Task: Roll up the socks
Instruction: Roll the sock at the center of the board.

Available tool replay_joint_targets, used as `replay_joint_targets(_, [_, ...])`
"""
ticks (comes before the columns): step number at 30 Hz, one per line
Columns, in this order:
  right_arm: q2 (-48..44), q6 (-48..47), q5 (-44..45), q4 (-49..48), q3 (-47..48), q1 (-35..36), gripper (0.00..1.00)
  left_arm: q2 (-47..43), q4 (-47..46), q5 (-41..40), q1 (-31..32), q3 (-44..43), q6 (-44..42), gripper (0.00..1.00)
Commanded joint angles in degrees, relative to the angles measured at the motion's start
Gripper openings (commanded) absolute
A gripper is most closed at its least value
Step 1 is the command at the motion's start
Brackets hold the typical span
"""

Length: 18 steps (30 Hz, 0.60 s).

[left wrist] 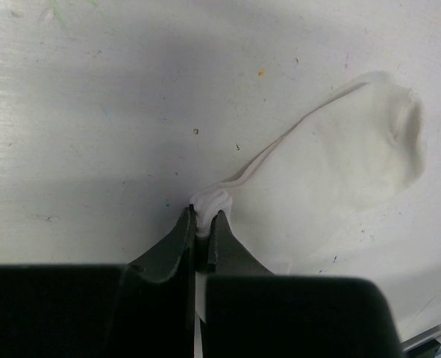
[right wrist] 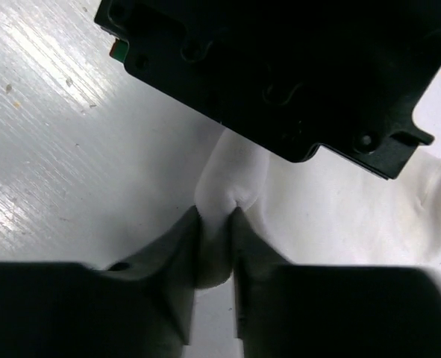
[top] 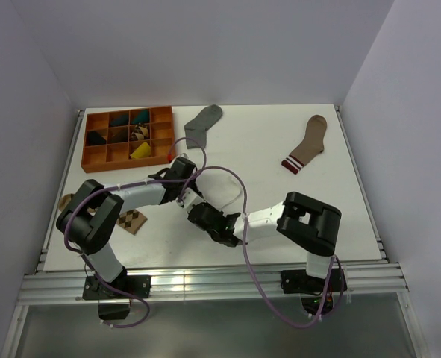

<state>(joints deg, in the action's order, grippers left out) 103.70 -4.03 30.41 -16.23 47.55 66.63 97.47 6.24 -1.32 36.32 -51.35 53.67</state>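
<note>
The right gripper pinched a raised fold of the white sock, and the left gripper nipped its edge, mid-table. Both holds looked thin, so pulling apart could slip one free. Only the wrist views showed these pinches. Overhead, the arms hid them, while the grey sock lay flat beyond.

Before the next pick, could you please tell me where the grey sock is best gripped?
I'd pinch the grey sock at its near end, coming straight down: it lies flat on the table, bent at the heel, with that end nearest both arms.
</note>
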Motion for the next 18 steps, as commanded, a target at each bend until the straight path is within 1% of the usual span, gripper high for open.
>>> replay_joint_targets(1, [1.0,1.9,-0.4,0.9,1.1,0.4,0.19,1.5,2.2,0.8,0.3,-0.1,-1.0,0.0])
replay_joint_targets(2, [0.6,2.3,-1.7,1.1,0.9,0.0,0.07,1.4,2.2,0.8,0.3,0.0,-0.9,0.0])
replay_joint_targets(3, [-0.2,3.2,-2.5,1.5,0.7,-0.3,0.03,1.1,2.0,0.8,0.3,0.1,-0.8,0.0])
replay_joint_targets(4, [-0.6,3.6,-3.3,1.6,-0.1,-0.6,0.0,0.4,1.4,0.8,0.3,0.6,-0.6,0.0])
replay_joint_targets(5, [-1.0,3.9,-6.1,1.7,-0.4,-1.1,0.0,-0.1,1.0,0.7,0.3,1.0,-0.3,0.0])
replay_joint_targets(7, [-2.7,6.8,-9.9,2.4,-1.6,-3.5,0.0,-1.3,0.3,0.2,0.2,1.8,0.2,0.04])
replay_joint_targets(8, [-3.9,7.5,-15.4,2.3,-2.0,-4.7,0.0,-1.8,0.0,0.0,0.0,2.0,0.4,0.09])
replay_joint_targets(10, [-4.8,9.6,-20.8,2.4,-3.0,-8.1,0.0,-3.5,-0.7,-0.6,-0.2,3.1,1.3,0.16])
replay_joint_targets(11, [-5.3,10.7,-25.2,2.5,-3.2,-9.3,0.0,-4.1,-1.1,-1.2,-0.5,3.4,1.6,0.26])
replay_joint_targets(14, [-5.8,13.9,-32.1,1.7,-4.0,-13.4,0.0,-6.9,-2.0,-3.0,-1.1,5.3,3.3,0.45])
replay_joint_targets(15, [-5.8,14.8,-36.5,1.2,-4.7,-15.4,0.0,-7.8,-2.1,-3.3,-1.2,6.3,4.1,0.48])
replay_joint_targets(18, [-5.4,18.0,-42.6,-0.5,-5.6,-18.1,0.0,-10.9,-2.8,-4.6,-2.1,8.3,5.8,0.58])
